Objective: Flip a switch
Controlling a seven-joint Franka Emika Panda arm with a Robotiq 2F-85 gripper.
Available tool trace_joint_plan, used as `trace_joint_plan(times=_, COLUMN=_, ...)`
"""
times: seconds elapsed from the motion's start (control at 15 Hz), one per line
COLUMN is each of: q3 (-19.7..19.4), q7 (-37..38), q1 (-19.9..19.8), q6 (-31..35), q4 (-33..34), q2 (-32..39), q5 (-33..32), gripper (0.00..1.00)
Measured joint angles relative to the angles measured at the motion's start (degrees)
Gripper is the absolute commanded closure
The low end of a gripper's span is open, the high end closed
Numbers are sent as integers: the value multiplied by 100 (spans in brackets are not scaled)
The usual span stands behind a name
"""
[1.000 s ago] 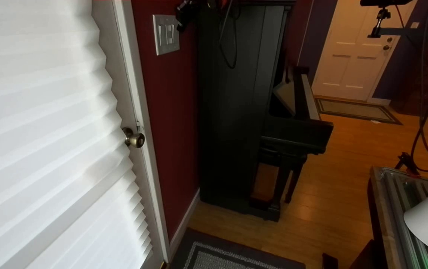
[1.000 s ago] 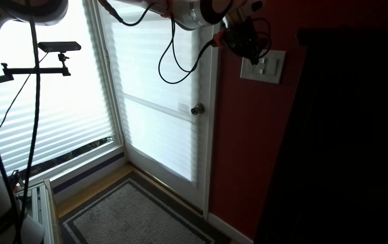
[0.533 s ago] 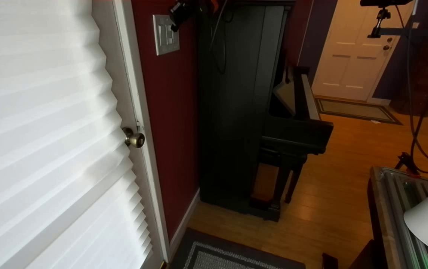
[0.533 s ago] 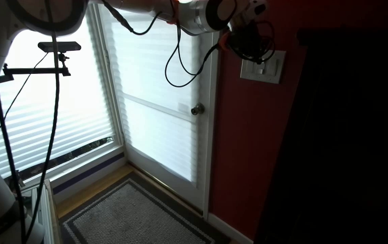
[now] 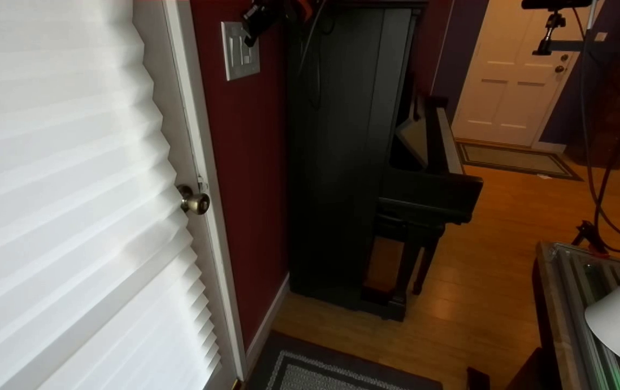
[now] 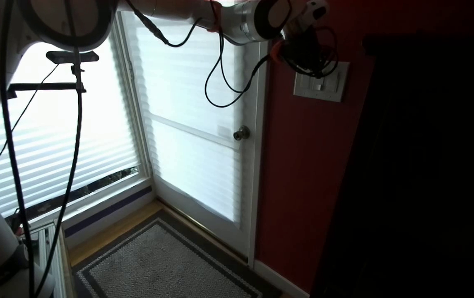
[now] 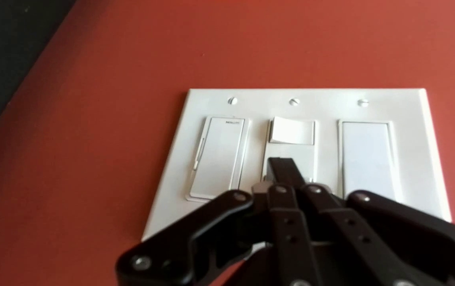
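The pale switch plate point(image 7: 326, 104) is on the red wall and holds three switches side by side. The middle switch has a small white rocker point(image 7: 293, 132) at its top, its left edge standing out. A paddle point(image 7: 217, 157) is on the left and a flat one point(image 7: 366, 157) on the right. My gripper point(image 7: 283, 165) is shut and empty, its tips together in front of the middle switch, below the small rocker, hiding its lower part. I cannot tell whether they touch. In both exterior views the gripper point(image 5: 249, 40) point(image 6: 316, 75) overlaps the plate point(image 5: 242, 71) point(image 6: 317, 94).
A door with a brass knob point(image 5: 197, 202) and white blind is beside the plate. A tall black piano point(image 5: 337, 162) stands against the wall on the plate's other side. Cables point(image 6: 222, 97) hang from the arm. A grey rug point(image 6: 158, 256) lies on the floor.
The shut gripper has moved a little across the plate, leftward in an exterior view and slightly rightward in another. The arm and its cables have shifted too. The switches show no clear change.
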Motion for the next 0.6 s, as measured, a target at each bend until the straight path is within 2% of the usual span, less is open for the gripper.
trace_joint_plan(times=0.6, q3=0, q7=-36, q1=-3, q6=2, q4=5, q2=5, q5=0, gripper=100)
